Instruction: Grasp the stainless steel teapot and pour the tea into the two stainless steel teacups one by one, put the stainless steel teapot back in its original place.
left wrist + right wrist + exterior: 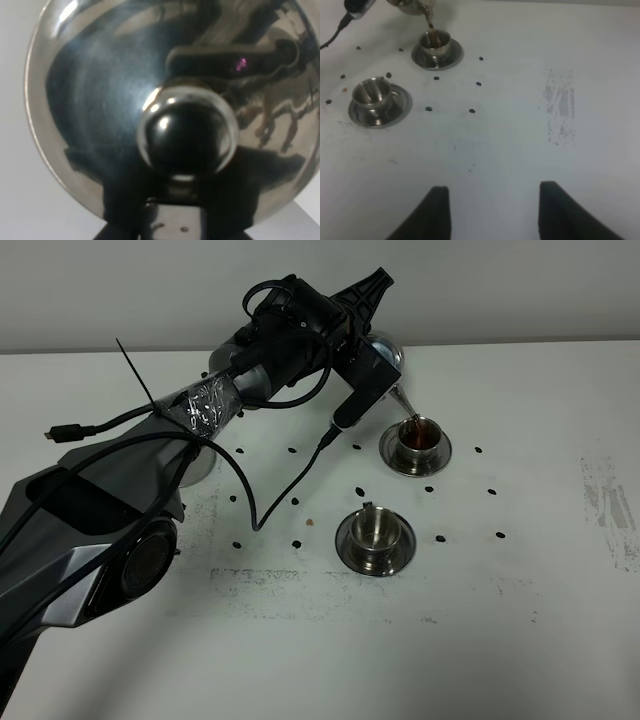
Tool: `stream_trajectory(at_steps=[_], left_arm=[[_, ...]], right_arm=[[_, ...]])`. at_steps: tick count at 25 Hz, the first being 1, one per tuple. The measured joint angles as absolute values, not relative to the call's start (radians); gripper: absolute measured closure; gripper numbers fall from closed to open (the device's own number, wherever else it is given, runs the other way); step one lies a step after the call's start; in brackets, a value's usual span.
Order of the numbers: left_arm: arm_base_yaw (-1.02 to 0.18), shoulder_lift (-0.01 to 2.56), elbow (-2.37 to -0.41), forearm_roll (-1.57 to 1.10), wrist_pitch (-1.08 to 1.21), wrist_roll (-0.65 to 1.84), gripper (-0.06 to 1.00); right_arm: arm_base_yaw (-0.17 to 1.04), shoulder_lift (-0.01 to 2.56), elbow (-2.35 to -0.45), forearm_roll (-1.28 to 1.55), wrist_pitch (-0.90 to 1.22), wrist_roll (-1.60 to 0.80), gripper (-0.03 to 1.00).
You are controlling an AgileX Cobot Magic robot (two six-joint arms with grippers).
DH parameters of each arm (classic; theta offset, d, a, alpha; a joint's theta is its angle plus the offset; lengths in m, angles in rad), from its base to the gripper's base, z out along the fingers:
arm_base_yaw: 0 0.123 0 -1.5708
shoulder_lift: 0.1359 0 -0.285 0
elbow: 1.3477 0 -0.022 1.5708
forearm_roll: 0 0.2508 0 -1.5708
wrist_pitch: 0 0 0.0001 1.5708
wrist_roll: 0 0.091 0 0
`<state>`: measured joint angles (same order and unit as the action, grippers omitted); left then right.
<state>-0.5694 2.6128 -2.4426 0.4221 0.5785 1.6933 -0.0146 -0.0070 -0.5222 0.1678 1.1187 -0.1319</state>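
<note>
- Exterior high view: L arm reaches across. The left gripper (370, 375) is clamped tight on the stainless steel teapot (386, 346), which is tipped fwd, off the table, above and just behind the far teacup (415, 437).
- The spout (400, 400) points down into that cup. A dark tea stream is running in, and brown liquid shows inside.
- The near teacup (373, 527) sits on its saucer (350, 555), well apart from the pour, and looks empty. My read: first pour under way, second not begun.
- Left wrist view: nearly all pot. The domed lid (90, 100) and lid knob (187, 132) sit right at the lens. Finger contact isn't visible; I judge the hold is at the loop handle.
- Right wrist view: the right gripper (492, 210) has its jaws part open w/ nothing between them, over bare table (520, 125), clear of both cups.
- Handling, as I judge it: rigid polished steel, so slick under the pads. Weight shifts as the tea drains. The handle is the only sane hold, since the body is too round and smooth. The lid may be loose, so go easy on the tilt.
- The cups look light and tippy, so keep the spout off their rims.
- Can't make out the pot's own saucer; prob hidden by the arm.
</note>
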Motion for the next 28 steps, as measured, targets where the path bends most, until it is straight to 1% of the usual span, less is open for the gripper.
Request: stream_trajectory(at_steps=[28], left_arm=[[-0.574, 2.613, -2.443, 0.447, 0.569, 1.693, 0.77]], right_arm=[[-0.015, -0.007, -0.522, 0.168, 1.119, -0.132, 0.58]])
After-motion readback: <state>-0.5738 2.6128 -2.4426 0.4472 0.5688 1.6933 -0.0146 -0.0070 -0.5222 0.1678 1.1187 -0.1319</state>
